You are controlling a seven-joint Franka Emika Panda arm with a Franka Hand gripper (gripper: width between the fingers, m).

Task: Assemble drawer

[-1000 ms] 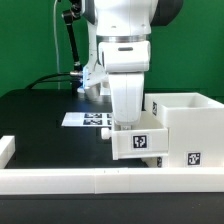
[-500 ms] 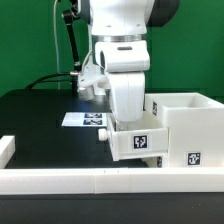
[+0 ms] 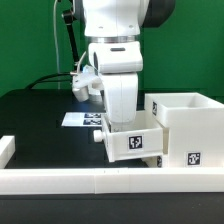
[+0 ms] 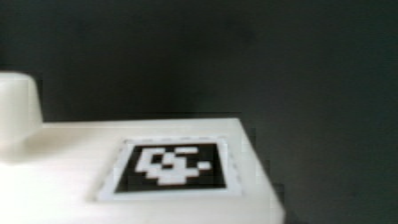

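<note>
You had the arm low over the small drawer box [image 3: 133, 141], the white open-topped part with a marker tag on its front face. It sat just in front of the marker board [image 3: 84, 119], and its side was touching, or very nearly touching, the larger drawer case [image 3: 188, 128] on the exterior view's right. The case also had a tag low on its front. The gripper [image 3: 122, 122] reached down into the small box behind its front wall, so the fingers were hidden, and I could not tell whether they were spread, pressed together, or pinching the wall. Both parts sat right behind the white rail [image 3: 110, 181] that ran across the front of the black table [image 3: 35, 120].

Your wrist view was soft (badly out of focus, frankly). It showed a white surface carrying a tag [image 4: 173, 167], probably a face of the small box, against a dark background. At one edge was a pale rounded shape [image 4: 15, 112], probably the small box's knob, though the blur left that unsettled.
</note>
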